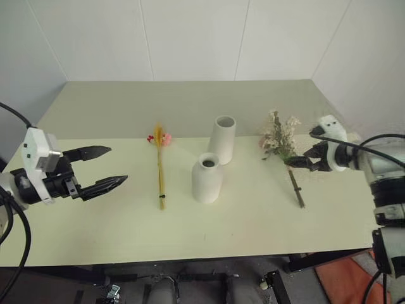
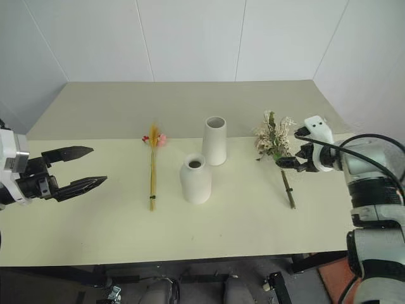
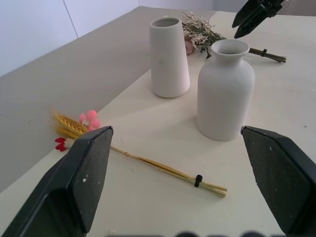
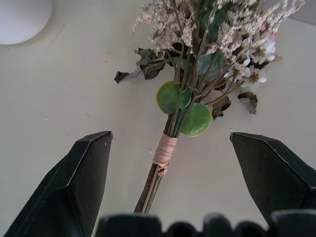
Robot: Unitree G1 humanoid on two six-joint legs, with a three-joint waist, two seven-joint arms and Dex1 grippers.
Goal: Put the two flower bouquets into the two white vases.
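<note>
While both bouquets lie flat on the desk point(image 1: 253, 234), the right tool point(image 1: 302, 156) hangs released over the bushy bouquet point(image 1: 281, 142). Left tool point(image 1: 101, 170) gapes empty beside the slim bundle point(image 1: 160, 168); the tall vase point(image 1: 222, 139) and the bottle vase point(image 1: 207, 178) stand between the bouquets. No writing is legible.

Black-fingered end effector point(image 1: 106, 168), white wrist housing

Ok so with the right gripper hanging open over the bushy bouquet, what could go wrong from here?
1. The open right gripper straddles the bushy bouquet near its twine wrap; closing higher could crush the blooms.
2. That bunch is wide, and the rounded vase has a narrow neck, so it may jam there; the tall vase looks safer.
3. The vases stand close together, so a swinging stem could tip one.
</note>
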